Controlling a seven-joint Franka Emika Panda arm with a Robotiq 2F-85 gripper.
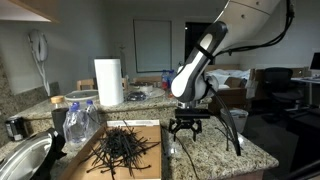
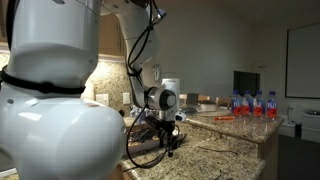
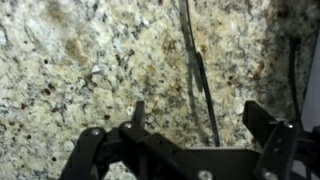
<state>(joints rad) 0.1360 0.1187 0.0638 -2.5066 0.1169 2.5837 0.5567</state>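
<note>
We are looking at a thin, dark, gently curved cable tie that is lying flat on the speckled granite worktop (image 3: 90,70). It is sitting directly beneath the pincer (image 3: 197,108), running lengthwise between its spread fingers and touching neither.

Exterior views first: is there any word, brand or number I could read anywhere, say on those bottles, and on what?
No text is legible in any view.
Labels on the labelled bottles: red and blue, too small and blurred to read.
On the clear bottles: no readable label.
</note>
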